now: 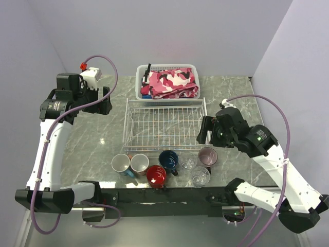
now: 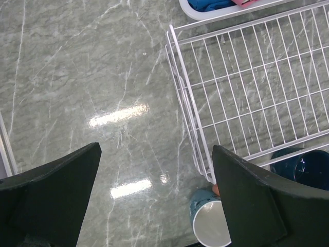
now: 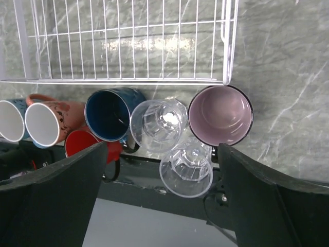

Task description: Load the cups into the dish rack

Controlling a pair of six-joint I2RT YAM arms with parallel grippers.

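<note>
Grey marble table point(image 1: 92, 144): seven cups point(image 1: 168, 159) cluster at its near edge, just short of the empty dish rack point(image 1: 126, 126). My right fingers point(image 3: 51, 195) hang wide over them, placed to pick; my left fingers point(image 2: 51, 200), wide and empty, flank the rack.

Open above the dish rack point(image 1: 164, 123) (low sides), cups point(image 1: 168, 160) crowded at its near edge, basket point(image 1: 138, 85) behind

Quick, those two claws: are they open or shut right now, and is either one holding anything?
Left gripper: open, holding nothing.
Right gripper: open, holding nothing.
</note>
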